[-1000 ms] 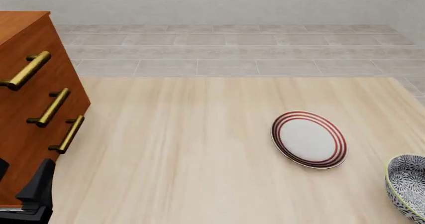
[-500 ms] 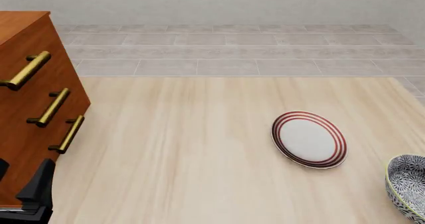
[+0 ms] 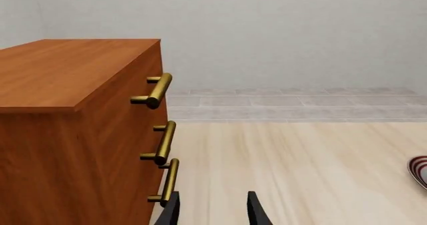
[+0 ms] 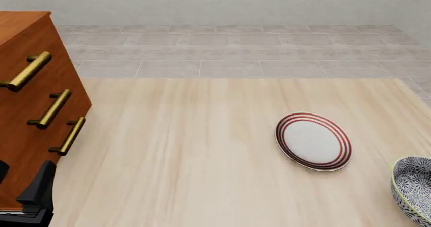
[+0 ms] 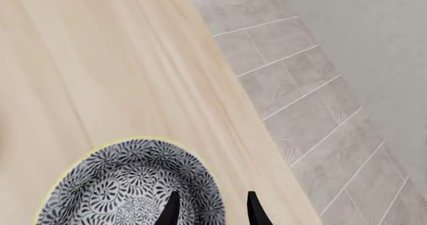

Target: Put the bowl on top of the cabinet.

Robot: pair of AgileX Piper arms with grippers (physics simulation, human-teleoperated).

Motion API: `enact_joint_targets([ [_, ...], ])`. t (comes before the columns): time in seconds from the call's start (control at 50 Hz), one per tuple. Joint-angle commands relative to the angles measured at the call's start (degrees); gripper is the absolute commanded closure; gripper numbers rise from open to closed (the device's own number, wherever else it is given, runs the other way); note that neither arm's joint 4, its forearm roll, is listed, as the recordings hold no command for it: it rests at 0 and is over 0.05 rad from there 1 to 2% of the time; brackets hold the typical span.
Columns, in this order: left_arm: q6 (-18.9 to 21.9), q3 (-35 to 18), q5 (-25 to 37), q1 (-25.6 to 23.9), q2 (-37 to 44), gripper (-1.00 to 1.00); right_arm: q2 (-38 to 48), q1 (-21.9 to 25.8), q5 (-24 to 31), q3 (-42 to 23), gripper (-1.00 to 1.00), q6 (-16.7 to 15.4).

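Note:
The bowl (image 4: pixel 413 188), blue-and-white patterned with a pale rim, sits at the table's near right and is cut by the front view's edge. In the right wrist view my right gripper (image 5: pixel 212 211) is open over the bowl (image 5: pixel 127 185). One finger is above its inside and the other outside its rim; contact cannot be told. The reddish-brown cabinet (image 4: pixel 27 106) with three brass handles stands at the left. My left gripper (image 3: pixel 212 212) is open and holds nothing. It is held high on the near side of the cabinet (image 3: pixel 73 135), short of the lowest handle.
A white plate with red rings (image 4: pixel 313 141) lies between the cabinet and the bowl, right of the table's middle; its edge (image 3: pixel 420 171) shows in the left wrist view. The table's right edge (image 5: pixel 267 150) runs close beside the bowl, with tiled floor beyond.

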Motion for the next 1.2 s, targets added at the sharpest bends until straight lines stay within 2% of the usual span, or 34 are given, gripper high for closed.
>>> enact_joint_targets([
  [0.02, 0.01, -0.04, 0.22, 0.08, -0.15, -1.0, 2.92, -0.4, -1.82, -0.06, -1.0, -0.38],
  [0.46, 0.02, -0.04, 0.21, 0.08, -0.16, -1.0, 8.18, -0.48, -5.95, 1.03, -1.0, -1.54],
  [1.2, 0.01, -0.04, 0.21, 0.08, -0.15, -1.0, 14.47, -1.67, -9.75, -0.33, -1.0, -2.92],
])
